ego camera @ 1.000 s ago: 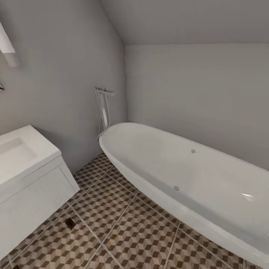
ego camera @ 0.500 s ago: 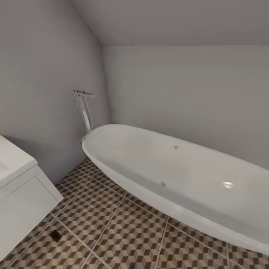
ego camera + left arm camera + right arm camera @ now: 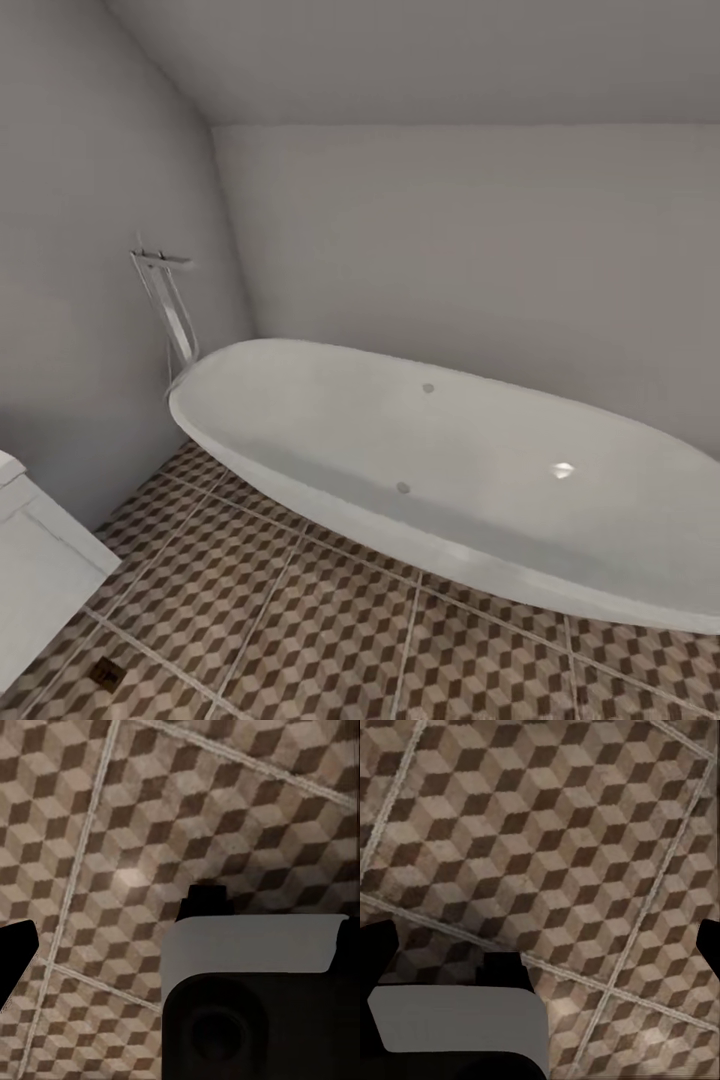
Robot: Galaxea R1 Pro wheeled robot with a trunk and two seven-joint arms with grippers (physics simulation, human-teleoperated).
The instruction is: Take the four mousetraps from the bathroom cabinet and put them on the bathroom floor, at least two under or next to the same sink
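One small flat dark-brown mousetrap (image 3: 105, 672) lies on the bathroom floor (image 3: 330, 630), right beside the white vanity front of the bathroom sink (image 3: 35, 575) at the lower left of the head view. The basin itself is cut off by the picture's edge. The cabinet is partly in view. In the left wrist view my left gripper (image 3: 180, 952) hangs open over the cube-patterned tiles (image 3: 150, 817), its dark fingers (image 3: 15, 960) far apart with nothing between them. My right gripper (image 3: 547, 945) is open too, empty, above the tiles (image 3: 555, 832).
A long white freestanding bathtub (image 3: 430, 470) stretches along the grey back wall from centre to right. Its chrome floor-standing tap (image 3: 165, 300) rises at the tub's left end near the corner. Tiled floor runs between the tub and the vanity.
The head camera has swung to the right: tub, tap and vanity all slid left in the picture, and the sink basin has left the view. The mousetrap has not moved on the floor.
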